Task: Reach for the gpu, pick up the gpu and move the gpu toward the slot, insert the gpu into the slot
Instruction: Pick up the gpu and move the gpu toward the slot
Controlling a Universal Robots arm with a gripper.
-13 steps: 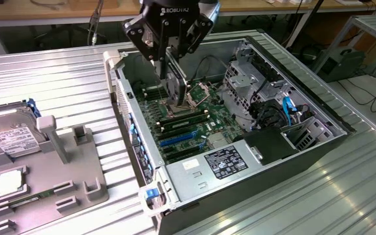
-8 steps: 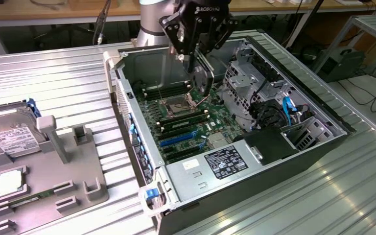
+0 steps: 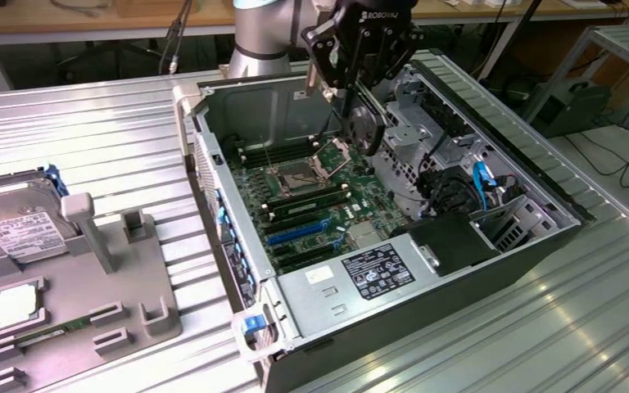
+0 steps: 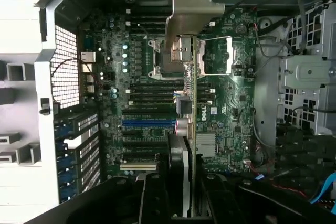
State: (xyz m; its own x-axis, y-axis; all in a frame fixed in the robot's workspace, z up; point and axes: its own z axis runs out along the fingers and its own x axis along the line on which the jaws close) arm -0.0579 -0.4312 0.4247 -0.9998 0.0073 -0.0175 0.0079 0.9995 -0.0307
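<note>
Exterior view: raised, oblique, mid-range; looks down across the ribbed table into the open computer case. Wrist view: mounted on the arm, close in; faces straight down past the gripper and along the edge-on gpu. Shared ground: the motherboard and its CPU socket, inside the case.

The arm is a smooth, round tube of pale silver-grey metal, ringed by a seam where two sections meet. The gripper is matt black: a blocky housing with white capital lettering across its face, whose first letters read ROBOTI. Black linkage bars run from the housing, jointed at round pins, and make up the fingers. In the wrist view the fingers appear as broad, dark, slightly glossy shapes with rounded edges and faint highlights along their rims.
</note>
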